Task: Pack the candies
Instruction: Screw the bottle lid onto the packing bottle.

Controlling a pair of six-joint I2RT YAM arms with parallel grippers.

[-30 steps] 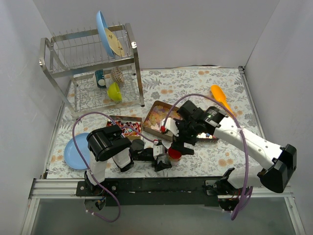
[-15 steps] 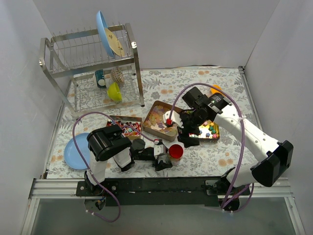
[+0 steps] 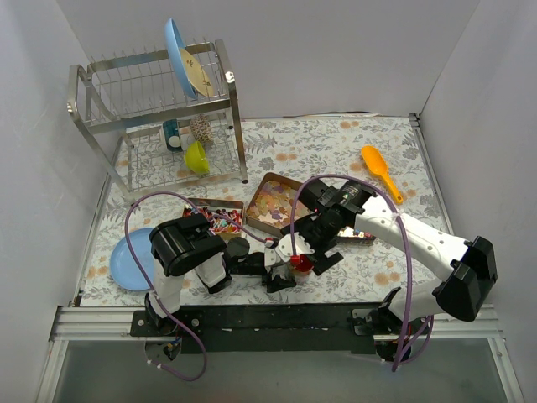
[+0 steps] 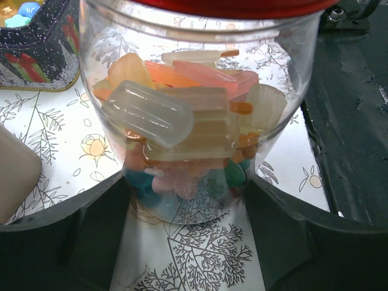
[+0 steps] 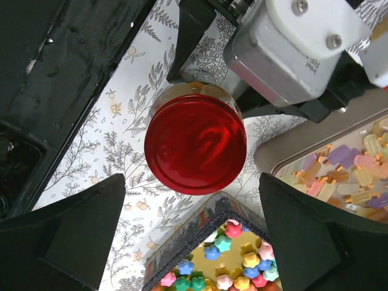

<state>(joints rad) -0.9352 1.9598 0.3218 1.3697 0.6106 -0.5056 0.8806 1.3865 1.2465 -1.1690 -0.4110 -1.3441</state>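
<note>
I had the left gripper (image 4: 189,225) closed on a clear jar (image 4: 200,66). Its dark fingers (image 4: 91,242) pressed the jar's lower sides at the bottom left and bottom right of the left wrist view. The jar stood upright on the flowered table (image 3: 336,147).

The candies (image 4: 182,121) inside it were mostly pale orange and yellow flat pieces, with blue and green ones beneath.

A red lid (image 5: 195,143) sat on the jar's mouth, at the centre of the right wrist view; I could not tell whether it was fastened. The right gripper (image 5: 191,194) hung above it with jaws wide, one finger on each side and apart from the lid.

More candies lay in open tins:
- Star-shaped nuggets (image 5: 233,260) were at the bottom edge of that view.
- Pale flat pieces (image 5: 354,176) were at its right edge.
- Red-blue-white pieces (image 3: 220,222) were left of centre in the overhead view.

An orange scoop (image 3: 379,172) lay in the overhead view's upper right, well apart.
</note>
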